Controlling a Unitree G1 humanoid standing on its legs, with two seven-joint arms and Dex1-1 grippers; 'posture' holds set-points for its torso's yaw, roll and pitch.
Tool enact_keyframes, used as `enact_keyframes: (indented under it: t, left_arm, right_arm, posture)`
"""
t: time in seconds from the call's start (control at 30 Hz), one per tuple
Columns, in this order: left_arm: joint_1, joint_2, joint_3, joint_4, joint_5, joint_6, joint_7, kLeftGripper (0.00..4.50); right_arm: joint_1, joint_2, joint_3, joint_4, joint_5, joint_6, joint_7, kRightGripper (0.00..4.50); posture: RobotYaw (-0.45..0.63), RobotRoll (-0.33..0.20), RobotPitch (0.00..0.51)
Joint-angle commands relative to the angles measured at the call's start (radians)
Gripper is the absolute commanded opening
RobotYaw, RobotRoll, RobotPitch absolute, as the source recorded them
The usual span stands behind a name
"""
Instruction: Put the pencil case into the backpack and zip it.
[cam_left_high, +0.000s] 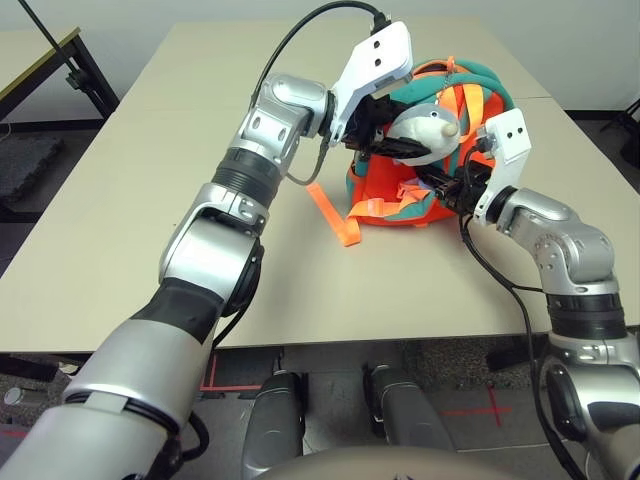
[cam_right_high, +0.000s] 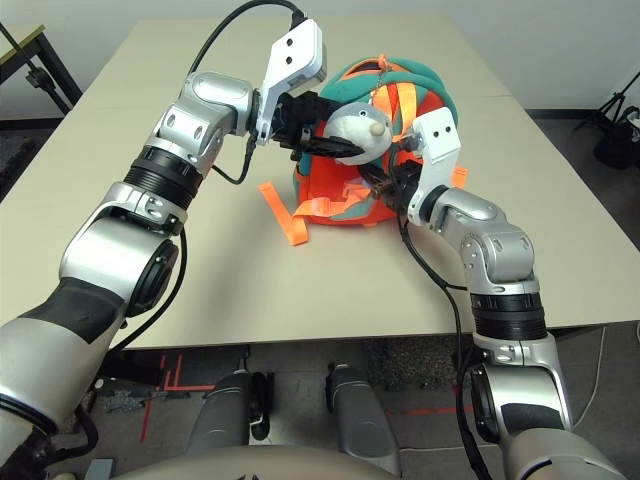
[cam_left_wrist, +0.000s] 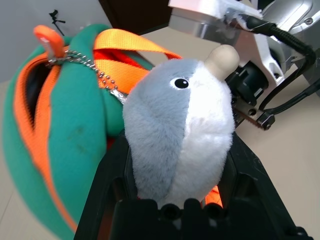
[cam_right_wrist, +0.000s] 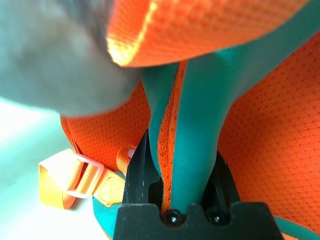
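The orange backpack with teal trim stands at the far middle of the table, straps facing me. Its grey-white plush animal sits between the fingers of my left gripper, which is shut on it at the backpack's upper left. My right gripper is shut on a fold of the teal trim at the middle of the backpack's front, a little below mid-height. A dark gap shows along the zip line under the teal top. The white pencil case is out of view.
A loose orange strap trails from the backpack onto the beige table toward me. A second table with a black frame stands at the back left. Cables hang from both wrists.
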Motion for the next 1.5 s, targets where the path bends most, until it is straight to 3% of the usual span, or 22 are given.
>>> enact_keyframes:
  t: [0.03,0.43,0.87,1.5]
  left_arm:
    - [-0.03,0.035,0.027,0.025,-0.001,0.001,-0.009,2.6]
    - [-0.04,0.083,0.099,-0.013,-0.056,0.087,-0.052,2.6]
    - [-0.033,0.248,0.169,0.038,-0.063,0.151,-0.044,2.6]
    - [0.159,0.263,0.095,0.14,0.012,0.163,-0.036,2.6]
  right_arm:
    - [0.015,0.004,0.031,0.03,-0.015,0.018,0.004,0.43]
    - [0.009,0.009,0.034,0.046,-0.025,0.006,0.012,0.43]
    - [0.008,0.012,0.033,0.055,-0.034,0.001,0.017,0.43]
    - [0.016,0.01,0.032,0.044,-0.04,0.009,0.015,0.43]
  posture:
    - [-0.16,0.0,0.103]
    - [-0.15,0.0,0.1]
    - [-0.14,0.0,0.099]
    - [-0.15,0.0,0.112]
